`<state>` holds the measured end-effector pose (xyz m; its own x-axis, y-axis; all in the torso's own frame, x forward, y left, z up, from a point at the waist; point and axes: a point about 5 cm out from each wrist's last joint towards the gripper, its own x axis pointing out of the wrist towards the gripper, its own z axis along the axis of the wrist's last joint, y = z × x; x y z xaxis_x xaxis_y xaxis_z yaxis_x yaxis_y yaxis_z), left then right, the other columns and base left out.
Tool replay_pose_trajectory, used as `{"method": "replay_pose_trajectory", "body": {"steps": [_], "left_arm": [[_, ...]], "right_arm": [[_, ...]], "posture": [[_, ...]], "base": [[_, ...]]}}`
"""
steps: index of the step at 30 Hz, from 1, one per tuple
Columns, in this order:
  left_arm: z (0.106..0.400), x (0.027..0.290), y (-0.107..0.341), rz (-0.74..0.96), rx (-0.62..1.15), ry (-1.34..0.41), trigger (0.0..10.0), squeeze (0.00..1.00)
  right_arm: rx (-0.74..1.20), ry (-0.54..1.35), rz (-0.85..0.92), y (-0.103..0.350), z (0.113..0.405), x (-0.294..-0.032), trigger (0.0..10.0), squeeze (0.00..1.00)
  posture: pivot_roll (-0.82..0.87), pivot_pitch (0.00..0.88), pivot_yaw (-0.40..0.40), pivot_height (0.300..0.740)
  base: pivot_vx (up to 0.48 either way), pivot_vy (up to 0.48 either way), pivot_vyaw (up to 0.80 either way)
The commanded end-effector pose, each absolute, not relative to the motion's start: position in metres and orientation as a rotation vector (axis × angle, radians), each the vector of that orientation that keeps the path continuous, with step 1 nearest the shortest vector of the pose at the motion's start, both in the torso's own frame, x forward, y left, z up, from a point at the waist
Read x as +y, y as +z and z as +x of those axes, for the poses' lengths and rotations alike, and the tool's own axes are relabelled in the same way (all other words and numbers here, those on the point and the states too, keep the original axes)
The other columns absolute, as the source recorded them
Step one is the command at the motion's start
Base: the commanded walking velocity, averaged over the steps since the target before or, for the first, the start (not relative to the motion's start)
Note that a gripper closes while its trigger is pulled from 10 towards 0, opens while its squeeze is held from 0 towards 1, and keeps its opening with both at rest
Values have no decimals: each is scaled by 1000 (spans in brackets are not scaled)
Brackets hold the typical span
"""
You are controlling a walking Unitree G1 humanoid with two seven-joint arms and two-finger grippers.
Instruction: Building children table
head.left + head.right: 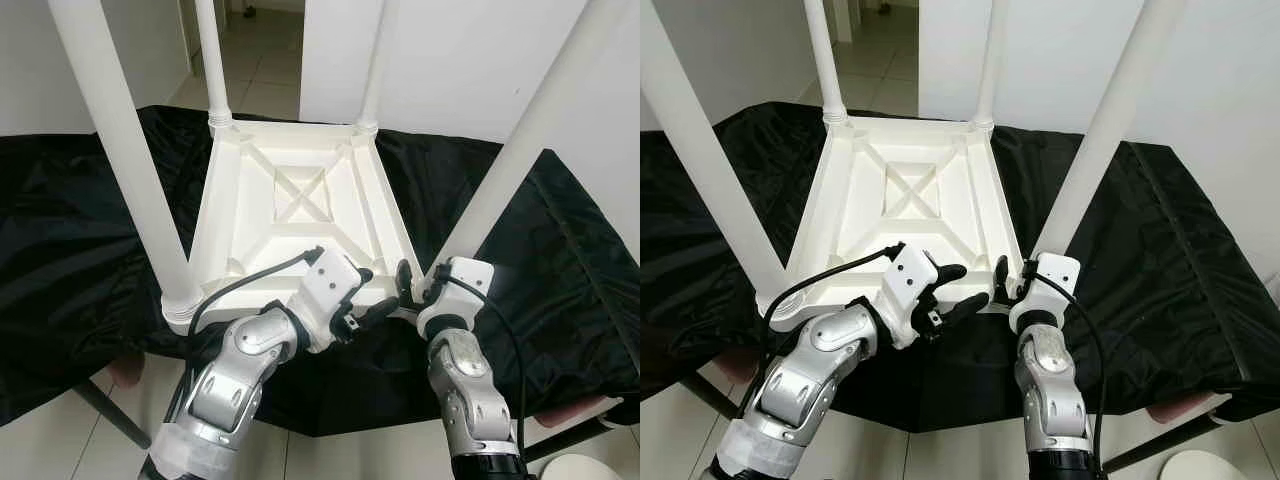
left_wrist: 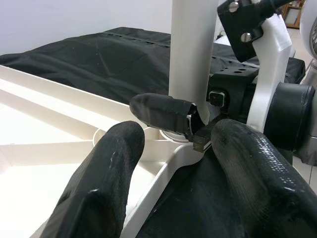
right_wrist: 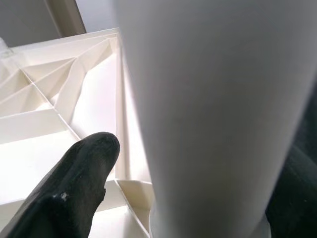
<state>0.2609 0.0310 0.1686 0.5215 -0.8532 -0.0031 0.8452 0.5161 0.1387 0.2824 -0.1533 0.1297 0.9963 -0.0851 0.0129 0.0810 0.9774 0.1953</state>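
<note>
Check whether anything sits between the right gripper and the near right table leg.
Nothing visible does. The right gripper already straddles the base of the white plastic near-right leg of the upturned white plastic table, one finger on either side. The left gripper reaches toward the same corner, beside it, not between.

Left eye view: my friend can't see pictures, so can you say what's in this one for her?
A white children's table lies upside down on a black cloth, its four legs pointing up. Both robot grippers are at the near right leg: the right gripper closes around its base, and the left gripper reaches in beside it with fingers open.
</note>
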Motion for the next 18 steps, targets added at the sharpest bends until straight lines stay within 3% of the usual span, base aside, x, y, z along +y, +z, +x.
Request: {"method": "replay_pose_trajectory", "body": {"steps": [1, 18], "left_arm": [[264, 31, 170, 134, -79, -970, 10000, 0], [267, 31, 172, 150, -88, -957, 10000, 0]], "right_arm": [[-12, -27, 210, 128, 282, -158, 10000, 0], [-64, 502, -102, 138, 306, -186, 10000, 0]], "posture": [[22, 0, -48, 740], [34, 0, -43, 740]], "base": [[0, 0, 0], [0, 0, 0]]}}
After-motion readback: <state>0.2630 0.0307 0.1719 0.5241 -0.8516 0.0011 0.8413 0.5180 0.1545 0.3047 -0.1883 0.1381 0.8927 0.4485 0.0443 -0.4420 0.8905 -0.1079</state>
